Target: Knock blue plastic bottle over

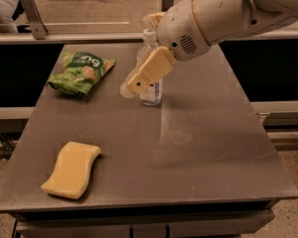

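The blue plastic bottle (152, 94) stands upright near the back middle of the grey table (198, 148); it is clear with a white cap. My gripper (139, 79) hangs from the white arm (213, 19) directly in front of the bottle's upper left side and covers much of its body. I cannot tell whether it touches the bottle. The cap and the bottle's base show around the gripper.
A green snack bag (82, 72) lies at the back left of the table. A yellow sponge (72, 168) lies at the front left. A rail and a dark gap run behind the table's far edge.
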You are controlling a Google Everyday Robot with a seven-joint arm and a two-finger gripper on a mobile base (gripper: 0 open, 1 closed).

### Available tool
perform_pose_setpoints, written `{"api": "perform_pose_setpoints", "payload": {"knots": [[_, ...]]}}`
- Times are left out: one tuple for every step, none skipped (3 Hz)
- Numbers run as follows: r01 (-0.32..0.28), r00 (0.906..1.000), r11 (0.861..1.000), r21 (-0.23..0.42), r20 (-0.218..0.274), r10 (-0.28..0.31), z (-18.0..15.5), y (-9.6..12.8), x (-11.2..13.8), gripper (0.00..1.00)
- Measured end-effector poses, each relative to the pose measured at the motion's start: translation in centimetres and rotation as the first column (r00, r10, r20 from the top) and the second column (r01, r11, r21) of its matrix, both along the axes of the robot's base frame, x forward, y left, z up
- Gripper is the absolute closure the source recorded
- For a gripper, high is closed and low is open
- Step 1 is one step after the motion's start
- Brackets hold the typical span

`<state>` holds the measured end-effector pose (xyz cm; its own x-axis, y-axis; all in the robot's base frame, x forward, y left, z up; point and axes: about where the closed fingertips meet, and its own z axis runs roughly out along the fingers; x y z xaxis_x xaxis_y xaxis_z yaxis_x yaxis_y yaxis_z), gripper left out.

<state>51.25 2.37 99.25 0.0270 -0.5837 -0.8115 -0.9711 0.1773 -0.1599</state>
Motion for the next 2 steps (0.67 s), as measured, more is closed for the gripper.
{"api": "perform_pose_setpoints", "payload": {"knots": [[0.0,1.0,1.0,0.0,0.0,0.0,0.0,0.0,0.01,0.0],[0.0,1.0,1.0,0.0,0.0,0.0,0.01,0.0,0.0,0.0]]}}
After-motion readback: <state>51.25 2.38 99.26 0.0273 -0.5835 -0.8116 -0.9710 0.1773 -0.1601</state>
